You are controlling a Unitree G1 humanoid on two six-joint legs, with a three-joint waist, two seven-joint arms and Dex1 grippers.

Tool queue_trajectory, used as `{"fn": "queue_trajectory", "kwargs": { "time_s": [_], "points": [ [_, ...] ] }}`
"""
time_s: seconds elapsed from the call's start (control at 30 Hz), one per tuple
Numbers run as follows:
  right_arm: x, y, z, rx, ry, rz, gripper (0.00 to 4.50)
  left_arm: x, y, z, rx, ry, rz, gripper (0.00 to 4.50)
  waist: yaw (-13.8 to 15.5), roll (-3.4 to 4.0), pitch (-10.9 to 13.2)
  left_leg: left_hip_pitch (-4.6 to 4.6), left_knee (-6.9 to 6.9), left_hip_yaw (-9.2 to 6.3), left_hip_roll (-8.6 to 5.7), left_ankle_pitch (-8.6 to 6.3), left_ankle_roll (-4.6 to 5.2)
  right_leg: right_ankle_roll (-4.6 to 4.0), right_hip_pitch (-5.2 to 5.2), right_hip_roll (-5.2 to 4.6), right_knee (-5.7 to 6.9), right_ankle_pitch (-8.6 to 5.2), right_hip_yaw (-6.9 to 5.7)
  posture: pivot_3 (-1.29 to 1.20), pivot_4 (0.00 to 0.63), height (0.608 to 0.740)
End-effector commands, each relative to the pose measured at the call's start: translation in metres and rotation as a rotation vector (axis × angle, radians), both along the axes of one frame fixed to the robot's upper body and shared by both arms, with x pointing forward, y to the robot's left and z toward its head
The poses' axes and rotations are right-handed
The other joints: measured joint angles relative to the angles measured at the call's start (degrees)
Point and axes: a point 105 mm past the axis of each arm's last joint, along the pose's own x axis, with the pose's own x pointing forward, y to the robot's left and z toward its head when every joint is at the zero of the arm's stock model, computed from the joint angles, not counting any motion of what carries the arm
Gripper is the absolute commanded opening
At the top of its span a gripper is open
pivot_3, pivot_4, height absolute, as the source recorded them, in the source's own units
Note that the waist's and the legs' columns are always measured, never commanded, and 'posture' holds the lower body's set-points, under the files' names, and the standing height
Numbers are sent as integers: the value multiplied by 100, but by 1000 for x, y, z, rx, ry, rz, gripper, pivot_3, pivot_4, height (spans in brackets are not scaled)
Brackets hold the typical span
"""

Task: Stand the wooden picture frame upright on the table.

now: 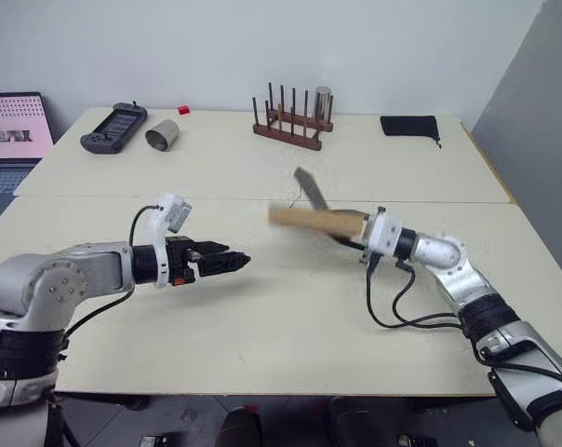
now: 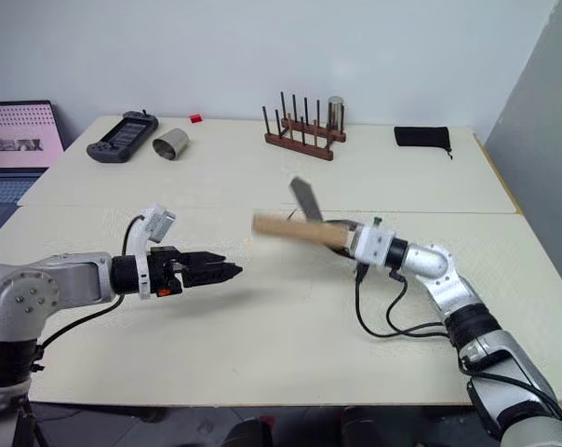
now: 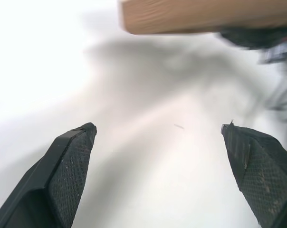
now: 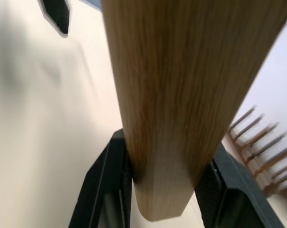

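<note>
Right hand [image 1: 355, 230] grips wooden picture frame [image 1: 314, 220] above table [image 1: 290, 317].

From head height we look forward and down over the table [image 1: 262, 177]; both eye views share that tabletop, the right eye's picture shifted slightly sideways. The left wrist camera looks along its own spread fingers [image 3: 70, 171] at close range, catching the wooden picture frame [image 3: 205, 14] at its upper edge. The right wrist camera sits very near that frame, which fills the centre, with the rack [image 4: 262, 142] at lower right.
</note>
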Motion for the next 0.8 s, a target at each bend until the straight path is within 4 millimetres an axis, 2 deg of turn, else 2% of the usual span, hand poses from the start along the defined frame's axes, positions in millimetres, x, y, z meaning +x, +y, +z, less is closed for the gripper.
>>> {"fn": "queue_trajectory", "kwargs": {
  "time_s": [0.03, 0.27, 0.4, 0.57, 0.6, 0.67, 0.8],
  "points": [
    [-1, 4, 18, 171, 272, 51, 1368, 6, -2, 15, 105, -247, 71, 4500, 6, 1, 1, -1, -1, -4, 0, 0, 0, -1, 1, 1, -2, -2, -7, 0, 150, 740],
    [6, 9, -5, 178, 596, 77, 1368, 6, -5, 9, 147, -371, 101, 4500, 13, 3, 6, -7, -6, -8, -1, -1, 2, -4, 2, 2, -11, -8, -22, 0, 150, 740],
    [12, 11, -16, 124, 624, 64, 1368, -1, -10, 1, 161, -356, 61, 4500, 2, 5, 7, -7, -7, -9, -1, -2, 3, -2, 2, 2, -12, -9, -25, 0, 150, 740],
    [17, 14, -24, 106, 665, 51, 1368, 0, -11, 1, 153, -360, 67, 4500, -4, 5, 8, -11, -10, -14, -1, -2, 3, -1, 2, 2, -15, -10, -34, 0, 150, 740],
    [15, 15, -27, 87, 663, 56, 1717, 0, -11, 0, 156, -359, 67, 4500, -5, 6, 8, -12, -10, -16, 0, -2, 3, -1, 2, 2, -15, -10, -36, 0, 150, 740],
    [13, 16, -35, 59, 668, 55, 2124, -1, -12, -5, 170, -351, 64, 4500, -5, 5, 8, -11, -10, -16, 0, -2, 3, -1, 3, 2, -15, -10, -37, 0, 150, 740],
    [14, 15, -38, 57, 670, 32, 3088, 1, -12, -8, 174, -346, 62, 4500, -6, 6, 8, -11, -11, -18, 0, -2, 3, -1, 3, 2, -15, -10, -40, 0, 150, 740]
  ]
}}
